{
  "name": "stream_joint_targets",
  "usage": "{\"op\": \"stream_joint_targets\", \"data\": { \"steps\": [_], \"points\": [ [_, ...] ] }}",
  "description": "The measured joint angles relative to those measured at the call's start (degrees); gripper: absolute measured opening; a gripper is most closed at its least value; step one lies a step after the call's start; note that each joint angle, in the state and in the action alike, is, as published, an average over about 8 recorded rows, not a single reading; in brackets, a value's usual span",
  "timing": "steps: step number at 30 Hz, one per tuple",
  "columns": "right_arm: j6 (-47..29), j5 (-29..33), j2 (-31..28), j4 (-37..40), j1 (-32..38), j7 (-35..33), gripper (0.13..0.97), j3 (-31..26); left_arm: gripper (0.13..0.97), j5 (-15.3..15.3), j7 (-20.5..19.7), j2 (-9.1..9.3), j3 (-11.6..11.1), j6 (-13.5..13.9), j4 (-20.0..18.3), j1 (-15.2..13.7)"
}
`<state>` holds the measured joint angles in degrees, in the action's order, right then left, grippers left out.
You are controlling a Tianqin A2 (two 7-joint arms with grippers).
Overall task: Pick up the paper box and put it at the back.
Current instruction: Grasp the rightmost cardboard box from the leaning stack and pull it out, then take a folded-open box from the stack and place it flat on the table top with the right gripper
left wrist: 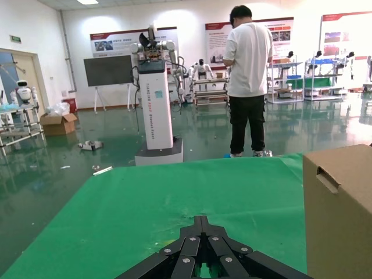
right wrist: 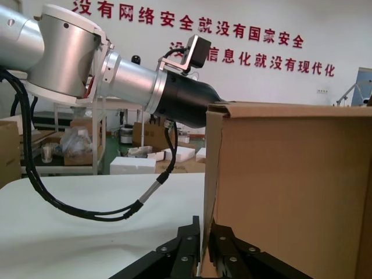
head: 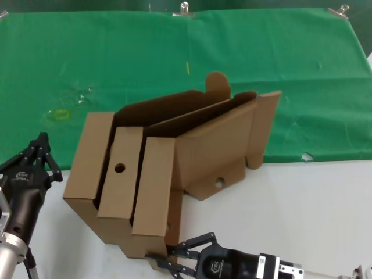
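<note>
— What does the table (head: 325, 209) carry?

— A green cloth (head: 116, 64) covers its far part, held by metal clips (head: 184, 9) along the back edge; the near part is bare white.

— And on it?

— A cluster of brown cardboard boxes (head: 163, 168), straddling the cloth's edge. It sits just beyond the right claw (head: 174, 258), whose fingers pinch its near bottom flap, and beside the left claw (head: 40, 152).

Paper box (head: 157, 168) matt brown cardbd; back (head: 87, 64) green cloth.
</note>
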<state>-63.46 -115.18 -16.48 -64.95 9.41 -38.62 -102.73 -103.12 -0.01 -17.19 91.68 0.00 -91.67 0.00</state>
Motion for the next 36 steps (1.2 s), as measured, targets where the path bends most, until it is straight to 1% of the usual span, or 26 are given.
{"op": "stream_joint_targets", "data": {
  "steps": [7,11,13,17,21,24,27,29,32,36],
  "points": [
    [-0.2,-0.2,-1.5,-3.4,-2.2,-0.4,0.166,0.8,0.143,0.0,0.0,0.0,0.0,0.0,0.0,0.0],
    [-0.6,-0.5,-4.1,-7.6,-5.2,-0.9,0.16,2.2,0.143,0.0,0.0,0.0,0.0,0.0,0.0,0.0],
    [-0.7,-0.9,-6.3,-10.9,-7.7,-1.0,0.155,3.8,0.143,0.0,0.0,0.0,0.0,0.0,0.0,0.0],
    [-0.8,-2.3,-11.4,-18.1,-13.9,-1.0,0.149,9.3,0.143,0.0,0.0,0.0,0.0,0.0,0.0,0.0],
    [0.6,-3.7,-16.4,-24.1,-20.5,-0.9,0.149,17.5,0.143,0.0,0.0,0.0,0.0,0.0,0.0,0.0],
    [3.9,-3.2,-19.4,-26.3,-23.8,-0.3,0.149,23.9,0.143,0.0,0.0,0.0,0.0,0.0,0.0,0.0],
    [9.2,-0.8,-21.7,-26.2,-24.6,0.4,0.149,28.2,0.143,0.0,0.0,0.0,0.0,0.0,0.0,0.0],
    [13.5,1.9,-23.0,-25.0,-23.6,0.9,0.149,29.4,0.143,0.0,0.0,0.0,0.0,0.0,0.0,0.0],
    [19.7,7.2,-24.5,-22.1,-20.1,1.7,0.149,28.1,0.143,0.0,0.0,0.0,0.0,0.0,0.0,0.0],
    [26.8,15.2,-25.9,-17.9,-13.9,3.4,0.148,23.2,0.143,0.0,0.0,0.0,0.0,0.0,0.0,0.0]
  ]
}}
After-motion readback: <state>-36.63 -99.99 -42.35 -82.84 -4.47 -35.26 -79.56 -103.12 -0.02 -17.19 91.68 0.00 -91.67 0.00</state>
